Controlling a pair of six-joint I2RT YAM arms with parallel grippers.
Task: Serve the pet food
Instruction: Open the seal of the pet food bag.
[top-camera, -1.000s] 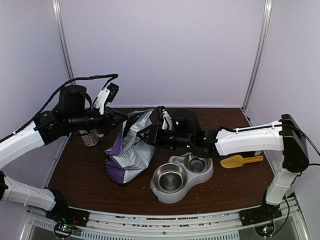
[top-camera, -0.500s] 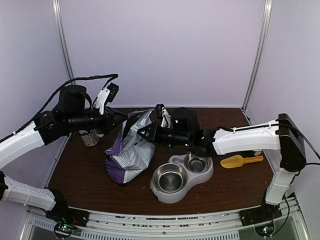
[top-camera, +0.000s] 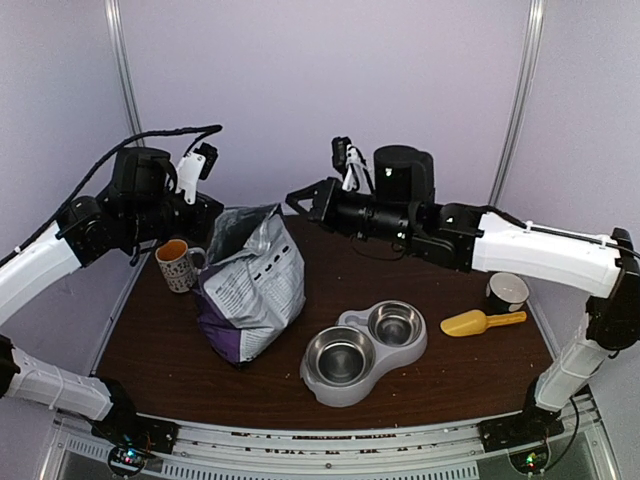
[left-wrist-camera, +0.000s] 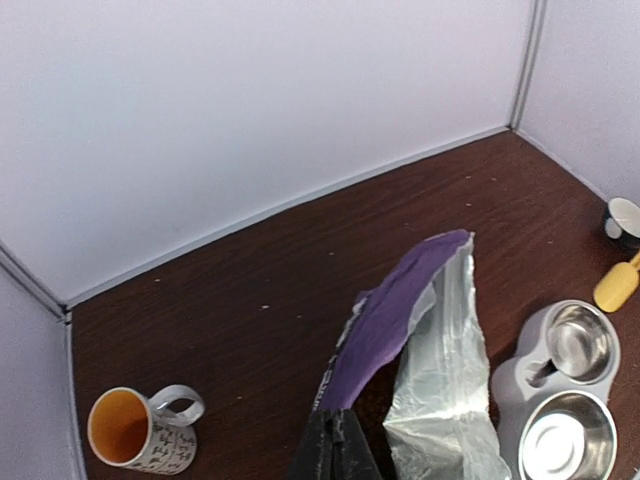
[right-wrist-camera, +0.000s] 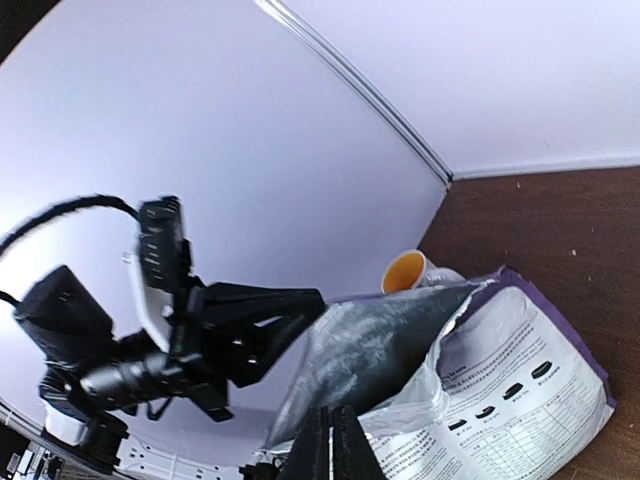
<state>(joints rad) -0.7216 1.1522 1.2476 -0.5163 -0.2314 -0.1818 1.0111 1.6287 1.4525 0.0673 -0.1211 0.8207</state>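
The purple-and-white puppy food bag (top-camera: 255, 285) stands upright at the table's left middle, its torn top pulled open. My left gripper (top-camera: 207, 213) is shut on the bag's left top edge; in the left wrist view its black fingers (left-wrist-camera: 337, 430) pinch the purple rim (left-wrist-camera: 390, 320). My right gripper (top-camera: 292, 198) is shut on the opposite top corner; in the right wrist view it (right-wrist-camera: 331, 418) clamps the silver-lined edge (right-wrist-camera: 400, 350). The pet food is hidden inside the bag. A grey double bowl (top-camera: 325, 385) with two steel cups sits right of the bag.
A yellow scoop (top-camera: 482, 322) lies right of the bowl, with a black-and-white cup (top-camera: 507, 292) behind it. A patterned mug with an orange inside (top-camera: 177, 265) stands left of the bag. White enclosure walls close in the back and both sides.
The right gripper shut on the bag's top corner. Both arms then rose, lifting the slumped bag upright and spreading its mouth. The cup at the right came into view.
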